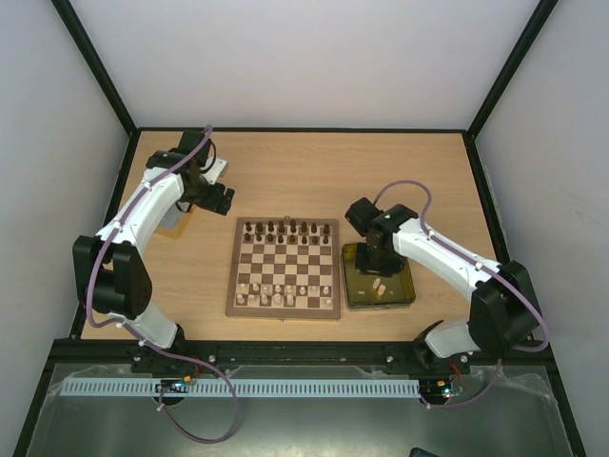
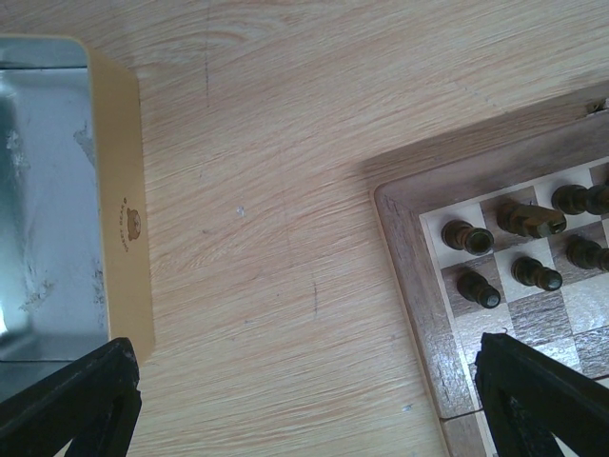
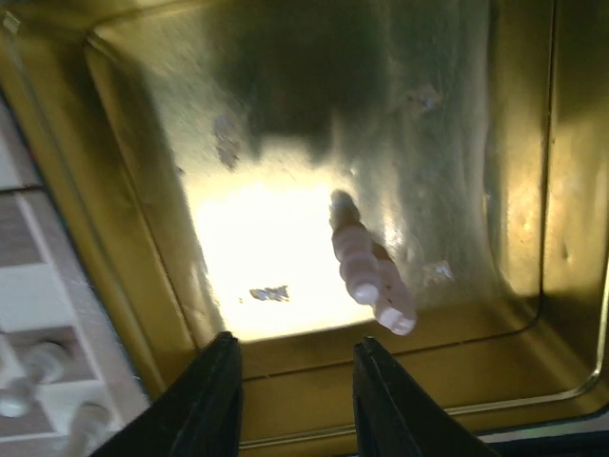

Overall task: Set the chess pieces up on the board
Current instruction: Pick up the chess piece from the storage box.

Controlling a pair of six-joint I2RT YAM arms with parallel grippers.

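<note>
- Middle of the worktop (image 1: 381,171): the board (image 1: 283,268), checkered dark and cream, square to the near edge, with a brown wood border all round.
- Along the two far rows of the board: dark chess pieces (image 1: 284,230), standing on their squares.
- Along the two near rows: cream chess pieces (image 1: 283,293), likewise standing; exact count too small to tell from above.
- Just beside the right border of the board: a gold tray (image 1: 402,286), with a few loose cream pieces (image 3: 366,276) lying on its floor, touching one another.
- Above that tray, pointing down into it: the right tool (image 3: 297,343), black fingers (image 3: 214,390) a little apart, clamped on nothing, near the loose cream pieces.
- At the far left of the worktop, well apart from the gold tray: the left tool (image 2: 304,347), fingers (image 2: 81,400) spread wide and empty.
- Beneath the left tool: bare wood between a silver tray (image 2: 48,190) with a cream outer wall and the far left corner of the board.
</note>
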